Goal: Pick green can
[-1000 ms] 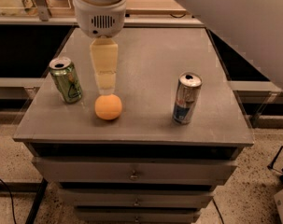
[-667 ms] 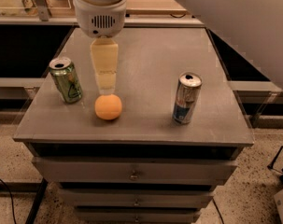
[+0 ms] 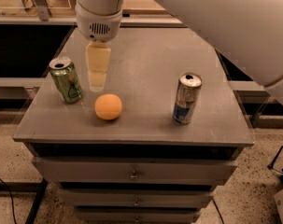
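**A:** What stands at the far left?

**B:** The green can (image 3: 66, 80), near the left edge of the grey table (image 3: 145, 55). It is upright, with its long axis vertical. Its silver top and opening face up, and a dark triangular mark on its side faces the camera.

**A:** And beside it?

**B:** The tool (image 3: 97, 82), pale and pointing straight down from the white arm (image 3: 100, 8). It hangs over the table just right of the green can, apart from it. Whether it is spread or pressed together cannot be told.

**A:** Further right?

**B:** A round orange fruit (image 3: 108, 107) lies in front of the tool. Well apart to the right, a taller silver-and-blue can (image 3: 187, 98) stands upright. Drawers (image 3: 134, 171) run beneath the tabletop.
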Controlling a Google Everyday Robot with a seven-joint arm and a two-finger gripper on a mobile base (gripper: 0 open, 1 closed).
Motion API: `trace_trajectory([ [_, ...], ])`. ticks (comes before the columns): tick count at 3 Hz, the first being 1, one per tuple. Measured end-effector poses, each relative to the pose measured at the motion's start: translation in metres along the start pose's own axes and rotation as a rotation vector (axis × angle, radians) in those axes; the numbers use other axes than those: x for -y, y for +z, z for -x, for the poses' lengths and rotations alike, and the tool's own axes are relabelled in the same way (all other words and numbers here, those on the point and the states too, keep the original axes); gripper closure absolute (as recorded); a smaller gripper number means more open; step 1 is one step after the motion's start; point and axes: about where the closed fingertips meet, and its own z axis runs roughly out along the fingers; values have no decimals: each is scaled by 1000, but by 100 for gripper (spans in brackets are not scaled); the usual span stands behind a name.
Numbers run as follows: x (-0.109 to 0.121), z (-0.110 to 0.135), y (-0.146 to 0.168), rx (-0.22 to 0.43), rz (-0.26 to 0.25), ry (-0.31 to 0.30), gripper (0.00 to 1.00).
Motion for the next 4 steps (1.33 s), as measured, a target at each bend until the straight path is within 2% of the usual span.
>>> trace_trajectory([
  [1,21,12,17,62,-21,34,0],
  [2,31,21,29,140,-24,66,0],
  [3,31,32,45,189,13,67,0],
  [4,25,46,62,245,75,52,0],
])
